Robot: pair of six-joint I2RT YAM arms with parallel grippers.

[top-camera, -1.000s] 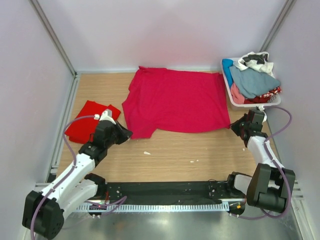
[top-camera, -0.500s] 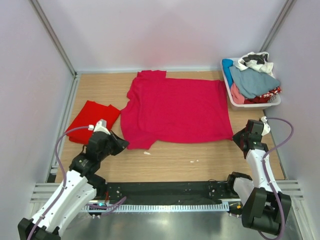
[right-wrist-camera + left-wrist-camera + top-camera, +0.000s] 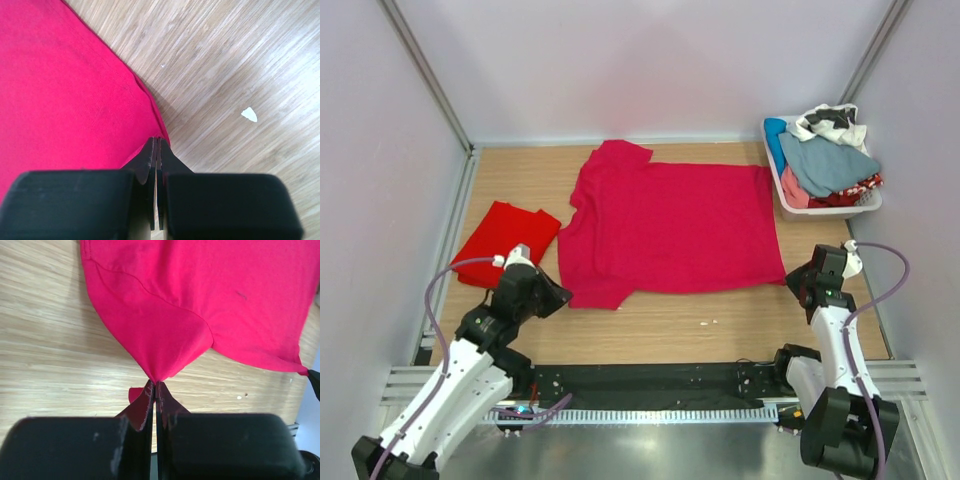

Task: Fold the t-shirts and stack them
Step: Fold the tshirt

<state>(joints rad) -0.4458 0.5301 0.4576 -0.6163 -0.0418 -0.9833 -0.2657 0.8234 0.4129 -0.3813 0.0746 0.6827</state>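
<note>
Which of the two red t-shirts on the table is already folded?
The scarlet t-shirt by the table's left edge: it is a compact folded bundle. The crimson t-shirt lies spread flat, left gripper and right gripper pinching its near edge.

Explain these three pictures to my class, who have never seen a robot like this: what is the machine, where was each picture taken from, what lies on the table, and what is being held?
The machine is a pair of robot arms, a left arm and a right arm, bolted at the table's near edge. Each ends in a two-finger gripper. The wide picture comes from a fixed camera above and behind them. The two close-ups come from a camera on each wrist.

On the wooden table a crimson t-shirt lies spread flat, with a folded scarlet t-shirt to its left. A white basket of mixed clothes sits at the far right.

The left gripper is shut on the crimson shirt's near sleeve tip. The right gripper is shut on its hem corner.
</note>
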